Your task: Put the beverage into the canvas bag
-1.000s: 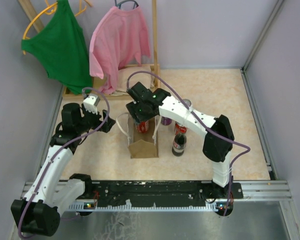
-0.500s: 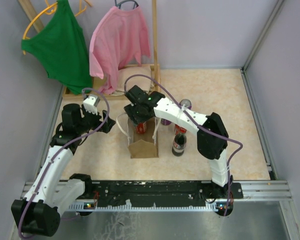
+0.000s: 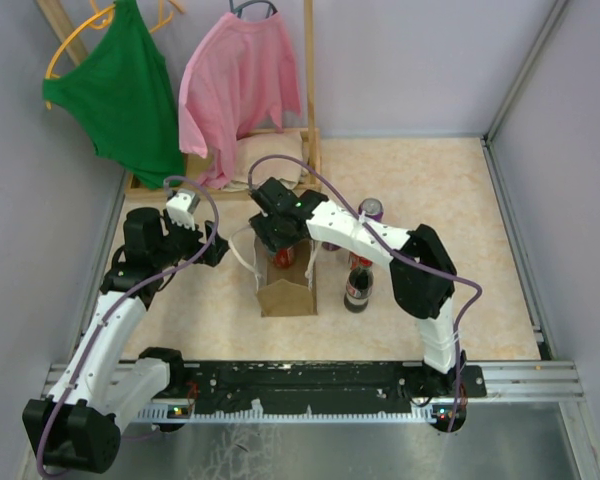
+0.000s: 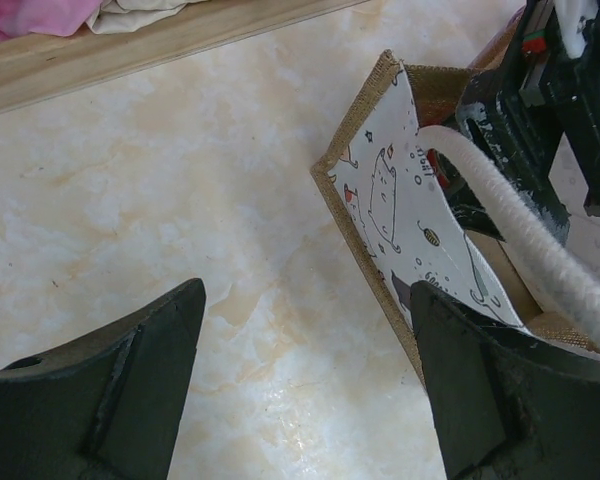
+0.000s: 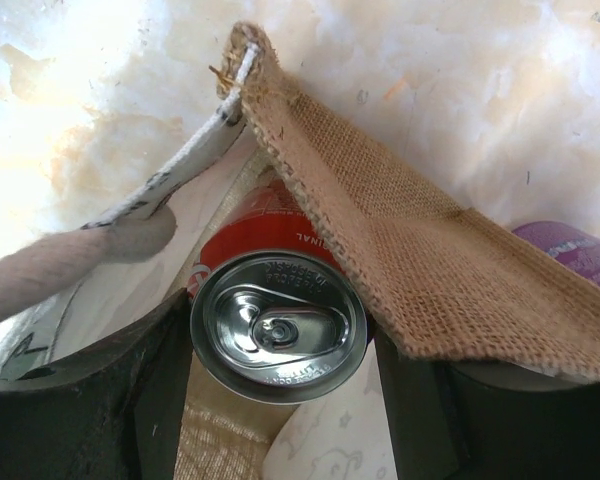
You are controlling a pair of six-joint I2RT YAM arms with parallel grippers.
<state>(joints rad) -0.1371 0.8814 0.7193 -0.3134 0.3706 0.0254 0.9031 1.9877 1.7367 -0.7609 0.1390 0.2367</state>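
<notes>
- One beverage, a red can (image 5: 276, 300), sits lid up inside the canvas bag (image 3: 286, 296), at the far end of its mouth. Whether it rests on the bag's floor cannot be told.
- Right gripper (image 5: 280, 345): jaws about half spread and clamped on the can's sides, reaching down through the bag mouth.
- Left gripper (image 4: 308, 300): jaws wide, holding nothing, well above the table (image 3: 460, 260) just beside the bag's left corner.
- Hazard, early release: if the can is not yet seated, letting go would drop it. It may tip on landing, and the soft bag may lean with it.
- Hazard, snagging: the burlap wall slumps inward against the can and lies over one finger, and a white handle (image 4: 520, 240) crosses close by. A straight pull out could catch either one and lift or drag the bag, since the left claw is not bracing it.
- Hazard, neighbours: a cola bottle (image 3: 358, 288) and a purple can (image 3: 370, 209) stand near the bag's right side, so a dragged bag could knock them.
</notes>
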